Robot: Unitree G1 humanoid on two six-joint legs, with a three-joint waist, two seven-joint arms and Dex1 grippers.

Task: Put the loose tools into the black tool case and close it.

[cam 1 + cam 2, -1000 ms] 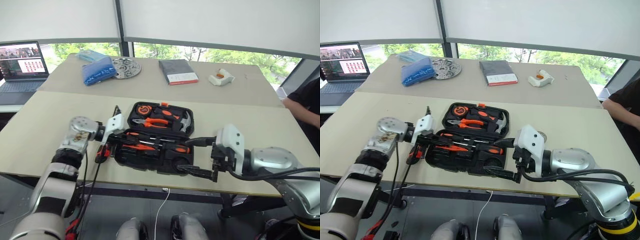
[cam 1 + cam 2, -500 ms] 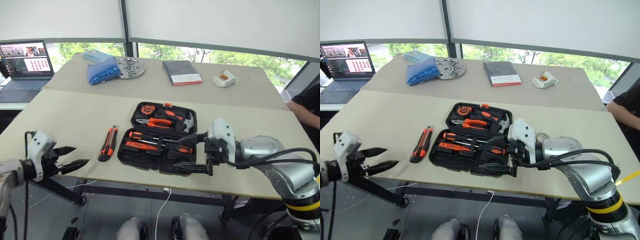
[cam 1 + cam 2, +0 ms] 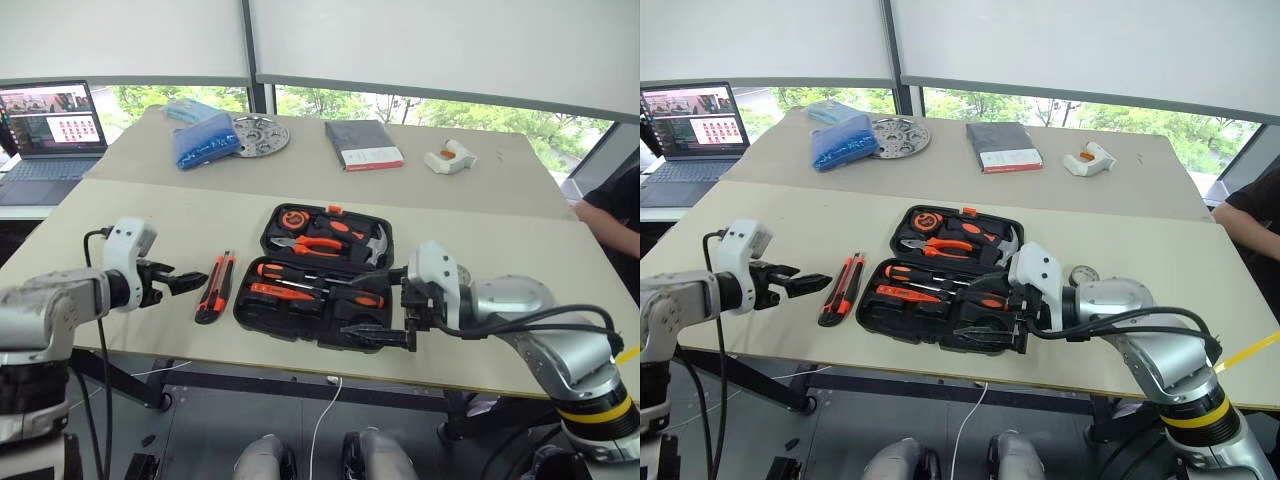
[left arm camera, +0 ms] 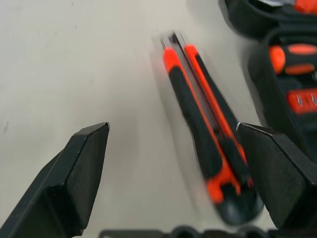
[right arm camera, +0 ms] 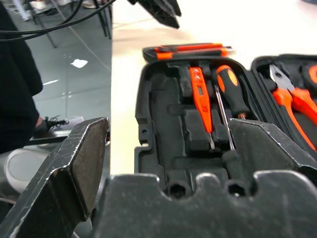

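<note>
Step in hand: judged to be the pick-up of the utility knife (image 3: 215, 288), which lies loose on the desk (image 3: 120, 215) just beside the left edge of the black tool case (image 3: 322, 275).
Case state: open; screwdrivers (image 3: 320, 295) seated in the near half, pliers (image 3: 312, 243) and hammer (image 3: 372, 243) in the far half.
Approach advice: left tool should straddle the knife across its narrow width, near mid-handle, then descend squarely; a skewed closure would likely roll it.
Left tool (image 3: 178, 283): fingers spread wide, empty, just short of the knife, not touching.
Right tool (image 3: 390, 305): spread wide, empty, hovering over the case's near right corner; contact cannot be told.
</note>
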